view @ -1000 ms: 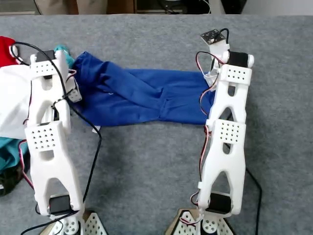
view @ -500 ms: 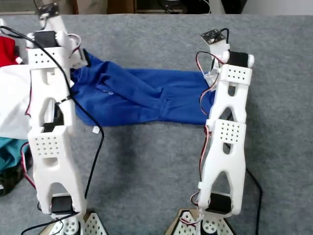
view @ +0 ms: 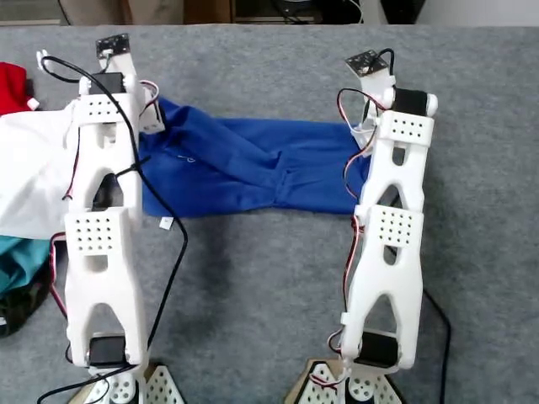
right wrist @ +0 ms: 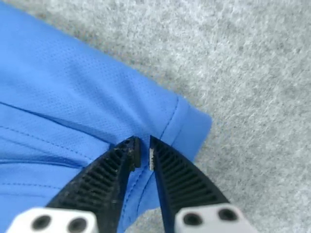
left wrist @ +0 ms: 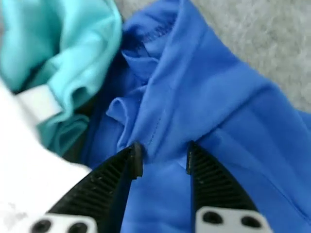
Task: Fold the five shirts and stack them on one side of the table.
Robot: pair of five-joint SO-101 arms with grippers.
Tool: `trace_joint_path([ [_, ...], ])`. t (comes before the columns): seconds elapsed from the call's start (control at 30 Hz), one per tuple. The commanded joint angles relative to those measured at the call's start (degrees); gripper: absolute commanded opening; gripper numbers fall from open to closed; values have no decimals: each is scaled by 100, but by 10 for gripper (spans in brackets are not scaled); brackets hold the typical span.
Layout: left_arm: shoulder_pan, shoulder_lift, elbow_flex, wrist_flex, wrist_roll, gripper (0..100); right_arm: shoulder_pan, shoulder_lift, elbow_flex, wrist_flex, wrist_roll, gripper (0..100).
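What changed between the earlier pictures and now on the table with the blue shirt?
The white left arm stretched forward, away from its base, then shifted a little to the right; its left tool now stands open at a fold of the blue cloth shirt. The right tool stayed shut on the shirt's other end, and the shirt kept its place.

Grey felt mat [view: 253, 286] covering the whole tabletop, brown wooden furniture [view: 208, 10] along the far edge behind it, dark equipment with cables [view: 286, 10] just beside the wood, pale wall [view: 480, 10] at the far corner
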Motion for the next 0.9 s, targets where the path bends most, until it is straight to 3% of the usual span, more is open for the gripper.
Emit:
trace_joint_path([
  [0.0,-132,-101,-176,-167,9,160,101,-40,-259,-88,70,58],
  [0.17,-149,-110,-220,-176,-105,165,101,-40,-259,-88,70,58],
  [0.6,-105,-48,-897,53,-2013,165,101,-40,-259,-88,70,58],
  [0.87,-176,365,-949,9,-2110,163,101,-31,-259,-123,70,58],
])
